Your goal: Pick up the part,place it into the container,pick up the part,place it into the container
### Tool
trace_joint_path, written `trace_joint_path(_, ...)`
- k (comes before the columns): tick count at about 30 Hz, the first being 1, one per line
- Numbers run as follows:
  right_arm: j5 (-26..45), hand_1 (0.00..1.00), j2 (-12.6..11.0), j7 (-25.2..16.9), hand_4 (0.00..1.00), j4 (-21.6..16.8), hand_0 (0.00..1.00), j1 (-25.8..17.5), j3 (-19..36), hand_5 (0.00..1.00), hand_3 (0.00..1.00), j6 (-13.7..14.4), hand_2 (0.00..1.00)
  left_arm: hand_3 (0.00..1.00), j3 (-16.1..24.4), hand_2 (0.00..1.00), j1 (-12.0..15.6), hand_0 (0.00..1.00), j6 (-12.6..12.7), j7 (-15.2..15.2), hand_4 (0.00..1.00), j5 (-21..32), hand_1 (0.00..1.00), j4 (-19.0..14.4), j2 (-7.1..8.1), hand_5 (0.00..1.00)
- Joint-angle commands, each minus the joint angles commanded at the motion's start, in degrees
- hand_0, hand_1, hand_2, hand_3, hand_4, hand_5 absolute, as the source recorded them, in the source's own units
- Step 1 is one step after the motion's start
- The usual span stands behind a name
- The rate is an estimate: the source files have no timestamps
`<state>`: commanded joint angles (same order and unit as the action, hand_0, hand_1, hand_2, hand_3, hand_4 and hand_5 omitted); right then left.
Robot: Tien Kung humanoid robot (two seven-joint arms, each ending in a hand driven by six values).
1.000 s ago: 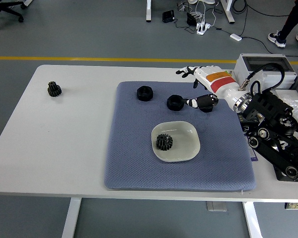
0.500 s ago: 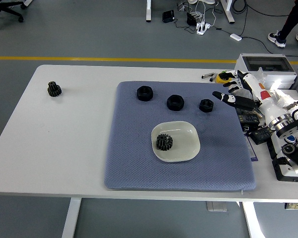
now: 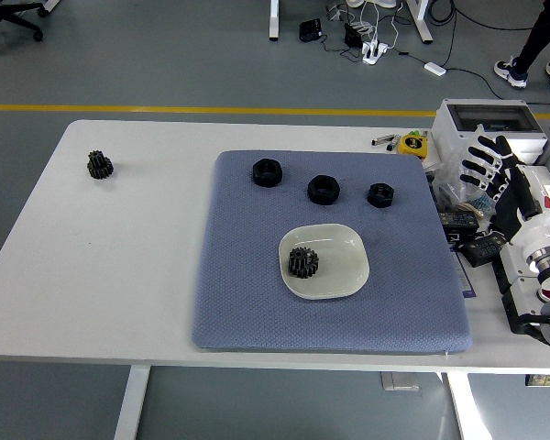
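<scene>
Fingers (image 3: 481, 165) on the right hand (image 3: 491, 174) are spread loose and holding nothing, hanging out past the right edge of the blue mat (image 3: 257, 293), over the clutter at the right end of the desk (image 3: 119, 266). So where's the stuff: one dark gear (image 3: 302, 262) sits inside the pale shallow dish (image 3: 339, 275), left of its center, and the dish is on the mat, a bit right of middle. Beyond the dish there's a row of three black nuts lying on the mat: a big one (image 3: 267, 171) at the far left, another (image 3: 323, 189) just right of it, and a smaller one (image 3: 379, 193) further right, all apart from each other and from the dish. A second gear (image 3: 99, 165) is way off on the bare desk at the far left, well apart from the mat. Right of the mat there's a grey box (image 3: 486, 115) at the far corner, and a small yellow thing (image 3: 412, 145) beside it.
</scene>
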<state>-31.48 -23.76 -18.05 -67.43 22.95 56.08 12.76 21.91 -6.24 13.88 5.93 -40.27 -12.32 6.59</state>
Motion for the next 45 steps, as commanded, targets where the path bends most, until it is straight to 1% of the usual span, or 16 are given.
trace_joint_path(4, -3.79, 0.753, 1.1, -0.35, 0.998, -1.27, 0.729, -3.02, 2.09, 0.859, 0.832, -0.06, 0.806, 0.555, 0.12, 0.621, 0.02, 0.653, -0.09, 0.06, 0.594, -0.35, 0.653, -0.04, -0.03, 0.5)
trace_joint_path(5, -4.31, 0.756, 1.29, -0.46, 0.998, -1.41, 0.748, -3.41, 2.4, 0.88, 0.833, -0.08, 0.807, 0.555, 0.14, 0.622, 0.0, 0.654, -0.09, 0.07, 0.593, -0.44, 0.652, -0.04, -0.05, 0.499)
trace_joint_path(10, -6.63, 0.756, 1.92, -0.77, 0.998, -1.85, 0.748, -4.52, 3.83, 0.88, 0.833, 0.35, 0.807, 0.555, 0.16, 0.622, -0.22, 0.654, -0.11, 0.05, 0.593, -0.64, 0.652, -0.05, -0.12, 0.499)
trace_joint_path(22, -6.57, 0.754, 1.9, -1.29, 0.998, -2.18, 0.747, -4.73, 5.58, 0.897, 0.832, 0.78, 0.805, 0.555, -1.23, 0.623, -0.83, 0.652, 0.24, -0.61, 0.594, 1.77, 0.651, -0.05, -0.27, 0.5)
trace_joint_path(28, -6.43, 0.753, 2.12, -1.2, 0.998, -2.18, 0.745, -4.7, 5.6, 0.905, 0.832, 0.92, 0.805, 0.556, -1.2, 0.623, -0.86, 0.653, 0.22, -0.58, 0.593, 1.67, 0.65, -0.04, -0.22, 0.499)
trace_joint_path(45, -6.36, 0.752, 1.81, -0.77, 0.998, -2.85, 0.744, -4.8, 5.67, 0.904, 0.825, 1.51, 0.802, 0.555, -1.28, 0.624, -0.89, 0.653, 0.25, -0.65, 0.594, 1.82, 0.649, -0.01, -0.3, 0.5)
